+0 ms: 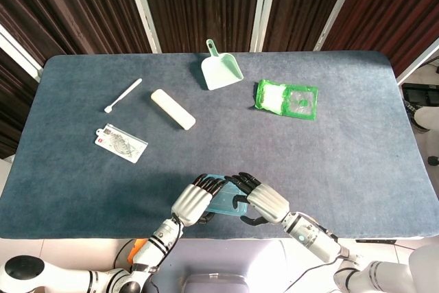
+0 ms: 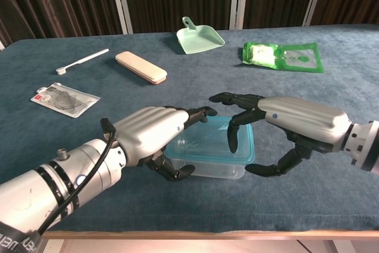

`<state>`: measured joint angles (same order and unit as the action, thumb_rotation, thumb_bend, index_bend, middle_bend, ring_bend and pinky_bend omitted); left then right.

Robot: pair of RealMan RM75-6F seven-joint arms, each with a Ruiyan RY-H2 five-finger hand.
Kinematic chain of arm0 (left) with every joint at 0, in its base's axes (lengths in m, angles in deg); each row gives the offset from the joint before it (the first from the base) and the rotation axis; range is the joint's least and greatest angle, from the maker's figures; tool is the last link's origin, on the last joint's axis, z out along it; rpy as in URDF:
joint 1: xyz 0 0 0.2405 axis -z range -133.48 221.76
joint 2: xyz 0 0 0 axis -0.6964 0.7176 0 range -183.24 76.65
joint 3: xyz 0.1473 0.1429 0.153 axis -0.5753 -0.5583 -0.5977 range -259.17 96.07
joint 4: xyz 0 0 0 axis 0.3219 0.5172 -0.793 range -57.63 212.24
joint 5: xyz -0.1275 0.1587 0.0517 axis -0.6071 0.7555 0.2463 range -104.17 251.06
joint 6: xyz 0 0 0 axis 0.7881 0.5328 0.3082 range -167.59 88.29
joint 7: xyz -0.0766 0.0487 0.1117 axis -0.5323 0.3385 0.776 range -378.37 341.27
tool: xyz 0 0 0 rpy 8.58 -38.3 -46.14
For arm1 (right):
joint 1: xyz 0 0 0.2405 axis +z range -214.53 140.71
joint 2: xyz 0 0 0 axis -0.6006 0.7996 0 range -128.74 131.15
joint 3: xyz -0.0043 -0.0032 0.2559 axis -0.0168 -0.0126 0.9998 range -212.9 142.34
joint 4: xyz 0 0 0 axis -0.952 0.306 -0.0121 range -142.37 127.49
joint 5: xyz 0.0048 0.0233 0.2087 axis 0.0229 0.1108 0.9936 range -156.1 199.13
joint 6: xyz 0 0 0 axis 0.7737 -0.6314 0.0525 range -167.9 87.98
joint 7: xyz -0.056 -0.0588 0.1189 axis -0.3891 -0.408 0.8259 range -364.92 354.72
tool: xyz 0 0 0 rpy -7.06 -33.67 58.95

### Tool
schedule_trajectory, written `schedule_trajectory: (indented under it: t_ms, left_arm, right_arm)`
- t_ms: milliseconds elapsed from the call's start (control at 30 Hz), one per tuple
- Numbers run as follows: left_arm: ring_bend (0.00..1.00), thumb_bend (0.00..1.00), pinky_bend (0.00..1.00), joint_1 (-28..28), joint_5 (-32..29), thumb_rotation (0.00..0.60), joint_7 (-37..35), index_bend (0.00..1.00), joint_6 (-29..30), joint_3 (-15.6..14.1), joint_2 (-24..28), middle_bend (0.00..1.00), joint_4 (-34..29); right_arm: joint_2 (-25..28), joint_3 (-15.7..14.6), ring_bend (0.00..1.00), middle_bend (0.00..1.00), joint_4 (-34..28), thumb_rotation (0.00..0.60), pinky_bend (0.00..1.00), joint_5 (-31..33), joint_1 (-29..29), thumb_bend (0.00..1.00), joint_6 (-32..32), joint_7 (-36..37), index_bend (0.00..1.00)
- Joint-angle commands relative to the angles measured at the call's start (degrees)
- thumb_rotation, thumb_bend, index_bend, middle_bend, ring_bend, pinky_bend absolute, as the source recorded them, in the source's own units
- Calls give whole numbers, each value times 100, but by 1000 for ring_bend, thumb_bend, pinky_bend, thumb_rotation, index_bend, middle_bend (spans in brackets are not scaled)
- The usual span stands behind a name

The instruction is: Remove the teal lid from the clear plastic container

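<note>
The left hand [image 2: 151,134] lies over the left end of the clear plastic container [image 2: 208,169], its thumb hooked against the container's near wall and its fingers stretched across the teal lid [image 2: 213,144]; it grasps the box to steady it. The right hand [image 2: 296,124] arches over the right end, fingers curved down so their tips reach the lid's top, thumb spread low by the near right corner. Whether it has any purchase on the lid's edge I cannot tell; it looks unclenched and holding nothing. The lid sits fully on the container, which rests on the blue cloth-covered table [image 2: 331,87] close to its near edge, between the 2 hands.

Risks, as I judge them: if the right fingertips only press on the smooth top and do not catch the rim, they could slip off and the lid stay sealed. If the left hand's hold is loose, pulling up could lift or tip the whole box, and this close to the edge it could slide off the table.

Counted: 1 container, 1 lid, 1 mint-green plastic dustpan [image 1: 221,68], 1 green packet [image 1: 287,99], 1 cream oblong case [image 1: 173,108], 1 white toothbrush [image 1: 123,95], 1 clear flat pouch [image 1: 121,143].
</note>
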<state>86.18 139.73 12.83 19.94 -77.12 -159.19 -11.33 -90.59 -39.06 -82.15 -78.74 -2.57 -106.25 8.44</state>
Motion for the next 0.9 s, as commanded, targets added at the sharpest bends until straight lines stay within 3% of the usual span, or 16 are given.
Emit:
schedule_trajectory:
  t_ms: [33, 900]
  left_arm:
    - [414, 365, 517, -17, 49, 600, -43, 0, -5, -22, -20, 543, 37]
    - [416, 364, 517, -116, 292, 600, -105, 0, -39, -87, -50, 550, 176]
  right_arm:
    - [1, 1, 0, 19, -1, 600, 0, 12, 6, 432, -1, -14, 600]
    - [93, 28, 0, 19, -156, 600, 0, 130, 57, 431, -14, -103, 594]
